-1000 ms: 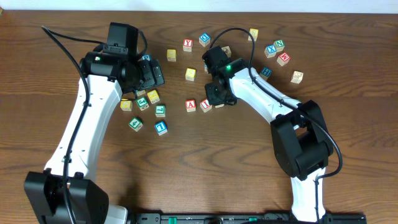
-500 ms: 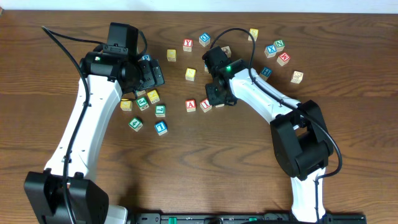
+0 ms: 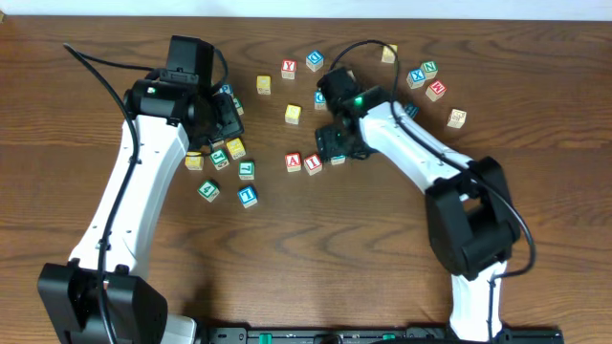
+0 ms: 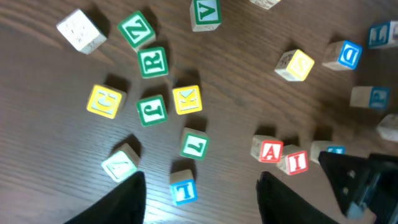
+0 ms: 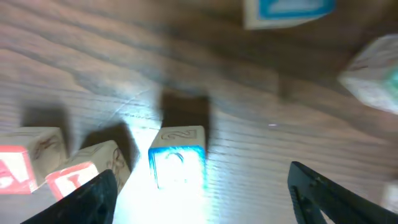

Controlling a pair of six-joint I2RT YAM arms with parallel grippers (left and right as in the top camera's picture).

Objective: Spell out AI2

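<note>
The red A cube [image 3: 294,161] and the red I cube [image 3: 313,163] stand side by side mid-table. In the right wrist view the A cube [image 5: 25,165], the I cube [image 5: 87,168] and the blue-framed 2 cube [image 5: 177,158] form a row, and the 2 cube rests on the wood a small gap from the I. My right gripper [image 5: 205,199] is open above the 2 cube without touching it. From overhead, the right gripper [image 3: 335,145] covers most of that cube. My left gripper [image 4: 202,202] hangs open, high over the left cluster, holding nothing.
A blue cube [image 4: 184,190] lies below the left jaws. Green and yellow cubes [image 3: 222,155] cluster at left. A red Y cube [image 3: 289,69] and a yellow cube [image 3: 294,114] sit behind the row. More cubes [image 3: 428,76] lie at the back right.
My right gripper has opened and let go of the blue 2 cube beside the I, and its arm has shifted slightly back. The left arm has barely moved.
</note>
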